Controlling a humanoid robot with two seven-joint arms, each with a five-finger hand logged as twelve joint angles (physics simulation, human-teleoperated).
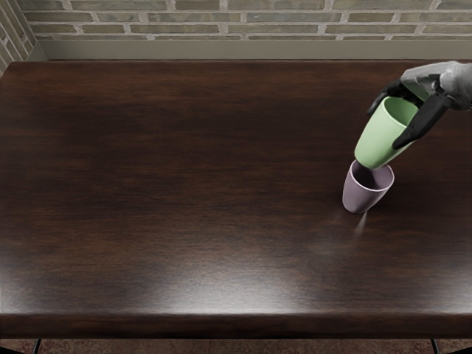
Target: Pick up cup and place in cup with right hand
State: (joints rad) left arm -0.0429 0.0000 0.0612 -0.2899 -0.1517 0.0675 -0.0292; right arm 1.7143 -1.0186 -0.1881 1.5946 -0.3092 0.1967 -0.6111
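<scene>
Head view: a dark wooden counter; at its right side, the right robot hand, gripping the green cup mouth up. Its base overlaps the far rim of the purple cup, which stands on the counter; from here I cannot tell whether they touch. For clean nesting, the base should be centred over the lower mouth, axes matched, then lowered gently and released once seated.
</scene>
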